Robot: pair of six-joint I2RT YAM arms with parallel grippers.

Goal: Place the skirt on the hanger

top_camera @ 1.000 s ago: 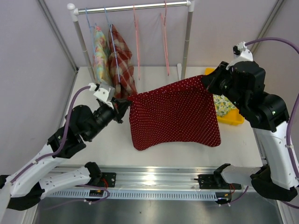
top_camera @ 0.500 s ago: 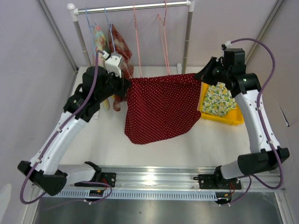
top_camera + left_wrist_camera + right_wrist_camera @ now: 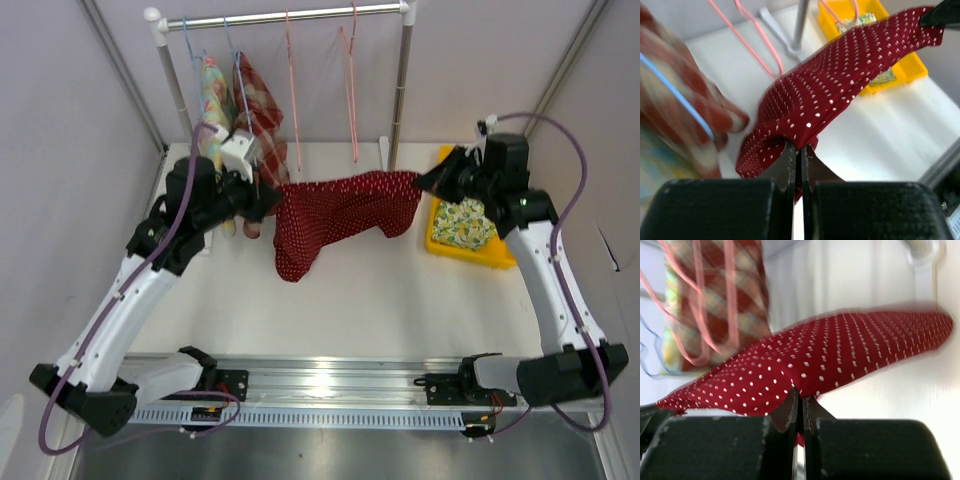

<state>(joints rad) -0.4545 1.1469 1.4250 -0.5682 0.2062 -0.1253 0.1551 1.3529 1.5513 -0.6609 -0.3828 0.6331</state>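
Now both arms are holding the red dotted skirt (image 3: pixel 340 205) slung between them, in front of the clothes rail (image 3: pixel 290 15). Left gripper (image 3: pixel 799 149) is pinching one edge, jaws nearly together. Right gripper (image 3: pixel 800 399) is clamping the opposite edge likewise. The cloth is hanging lowest near the left end. Pink hangers (image 3: pixel 351 100) are hanging just behind.

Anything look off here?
Nothing damaged or spilled. The skirt hangs bunched between the left gripper and right gripper, one end drooping lower near the left; the pink hangers are bare.
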